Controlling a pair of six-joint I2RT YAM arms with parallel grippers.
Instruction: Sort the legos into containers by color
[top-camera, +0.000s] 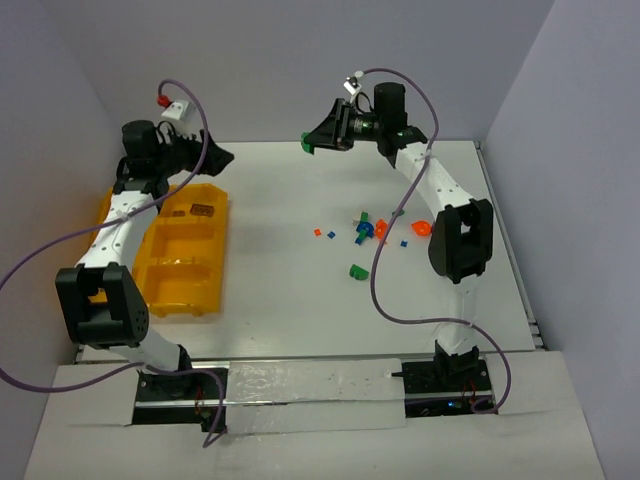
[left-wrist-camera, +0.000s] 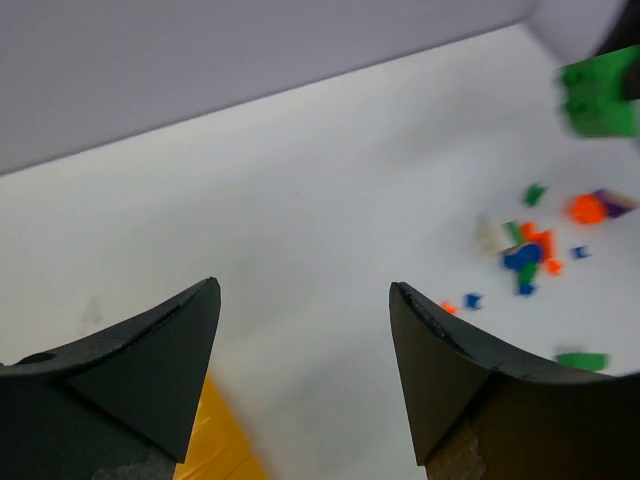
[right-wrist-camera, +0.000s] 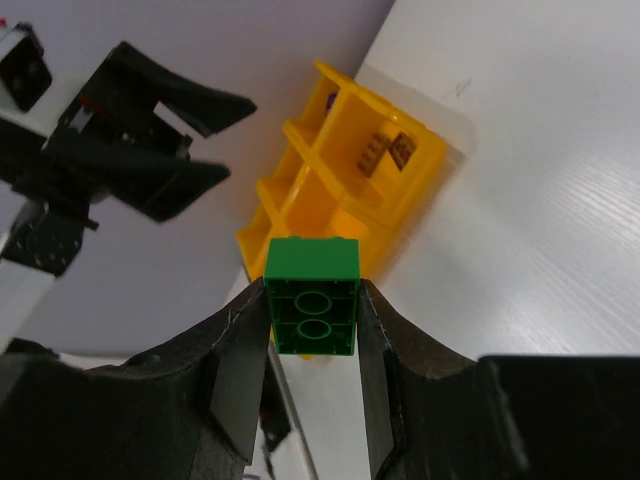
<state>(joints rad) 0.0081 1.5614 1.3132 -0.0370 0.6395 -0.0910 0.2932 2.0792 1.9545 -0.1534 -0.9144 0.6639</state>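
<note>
At the near edge of the white table (top-camera: 290, 320) the two arm bases sat bolted side by side; just beyond the left base lay the yellow-orange tray (top-camera: 218, 272) along the table's left side, its compartments in two columns; most of the bins that showed looked bare, though the far right one held a few small dark pieces (top-camera: 203, 210) whose colour could not be told. Further in and to the right, well apart from the tray, the loose legos (top-camera: 370, 232) lay scattered on the table: a green brick (top-camera: 358, 271) nearest, then a small cluster of blue, green and orange-red bits, with an orange-red piece (top-camera: 421, 228) off to its right and two tiny bits, one orange-red and one blue, to its left. Beyond the tray's far end the left gripper (left-wrist-camera: 300, 290) hung above the table with its fingers spread wide and nothing between them; a corner of the tray showed below its left finger. Farthest off, near the back wall, the right gripper (right-wrist-camera: 312, 300) was raised in the air and pinched tight on a green two-stud lego (right-wrist-camera: 312, 297), gripped by its two sides, its hollow underside facing the wrist camera; it hung well clear of the tray and above the table.
</note>
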